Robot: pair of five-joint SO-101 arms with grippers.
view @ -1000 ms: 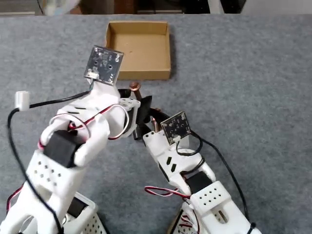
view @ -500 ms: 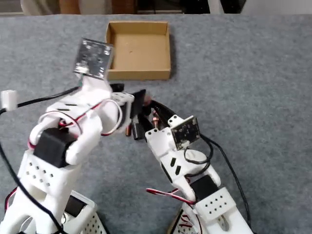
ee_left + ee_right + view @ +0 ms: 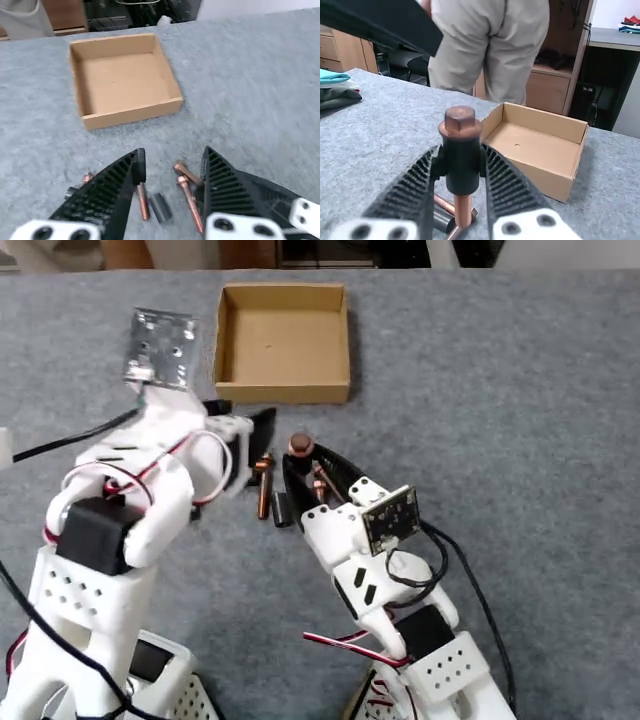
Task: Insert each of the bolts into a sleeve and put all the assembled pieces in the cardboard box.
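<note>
Left hand [image 3: 173,152] drew away; right hand [image 3: 461,155] clamps the sleeve [image 3: 462,175], sides hidden.

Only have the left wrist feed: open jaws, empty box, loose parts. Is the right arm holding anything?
Observer: Yes, the right gripper is shut on a black sleeve with a copper bolt through it.
Operator: Orientation?
Observer: Upright, with the bolt head on top and the shank sticking out below the sleeve.
Operator: Over the box yet?
Observer: No. In the high view it sits short of the cardboard box, on the near-wall side, close to a loose bolt lying flat.
</note>
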